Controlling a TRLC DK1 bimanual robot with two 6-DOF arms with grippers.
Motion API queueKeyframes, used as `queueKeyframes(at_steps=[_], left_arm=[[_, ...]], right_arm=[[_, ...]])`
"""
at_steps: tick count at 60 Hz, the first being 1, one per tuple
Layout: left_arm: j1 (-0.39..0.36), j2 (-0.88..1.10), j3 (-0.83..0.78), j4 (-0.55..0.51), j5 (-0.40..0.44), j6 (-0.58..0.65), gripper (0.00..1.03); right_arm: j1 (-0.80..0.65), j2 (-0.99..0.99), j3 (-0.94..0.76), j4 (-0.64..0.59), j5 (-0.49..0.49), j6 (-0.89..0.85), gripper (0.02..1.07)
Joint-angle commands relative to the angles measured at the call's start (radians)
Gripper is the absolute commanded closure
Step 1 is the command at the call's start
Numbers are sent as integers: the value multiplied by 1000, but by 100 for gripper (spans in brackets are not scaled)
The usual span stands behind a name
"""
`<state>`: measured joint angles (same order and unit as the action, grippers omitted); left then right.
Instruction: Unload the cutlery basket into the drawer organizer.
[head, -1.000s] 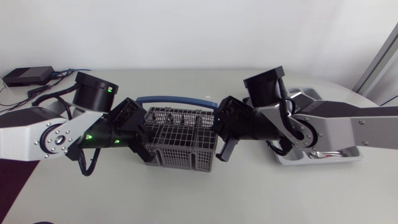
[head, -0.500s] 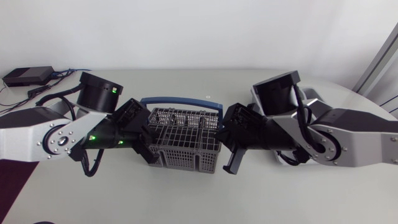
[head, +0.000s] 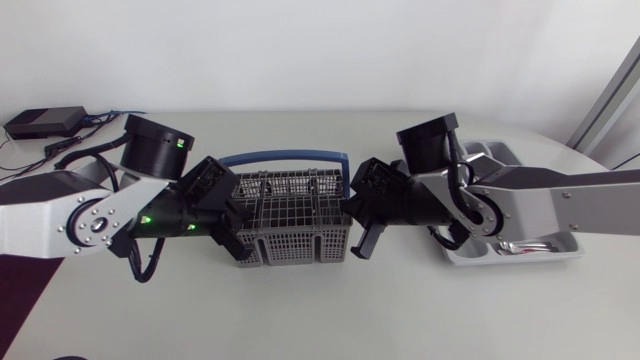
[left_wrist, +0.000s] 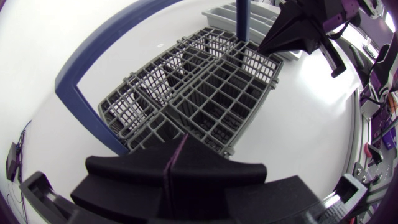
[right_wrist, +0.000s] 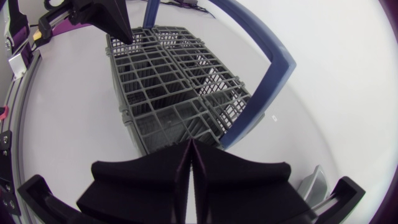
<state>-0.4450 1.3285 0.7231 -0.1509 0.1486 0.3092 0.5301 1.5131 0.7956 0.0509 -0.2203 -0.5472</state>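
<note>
Head view: black box (head: 45, 122) well beyond basket (head: 290, 215)

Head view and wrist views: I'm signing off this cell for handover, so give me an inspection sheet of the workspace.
Surface: pale table.
Job's things: grey cutlery basket at centre; drawer organizer at right, cutlery in it.
Clutter: black box at far left corner.
Pincers: left pincer shut at basket's left end; right pincer shut at its right end.
Cables: leads beside the black box.
Surroundings: grey metal post at far right.
</note>
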Motion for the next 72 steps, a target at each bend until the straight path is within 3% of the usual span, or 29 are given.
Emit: queueKeyframes(at_steps=[1,30,72], left_arm=[[3,0,-10,-29,12,-18,91],[45,64,36,1,-17,8,91],[-4,-45,12,-52,-35,-13,91]], right_arm=[[-21,38,10,-5,7,-11,101],[59,-36,-47,-68,18,-7,101],[8,-120,-61,-75,38,-28,101]])
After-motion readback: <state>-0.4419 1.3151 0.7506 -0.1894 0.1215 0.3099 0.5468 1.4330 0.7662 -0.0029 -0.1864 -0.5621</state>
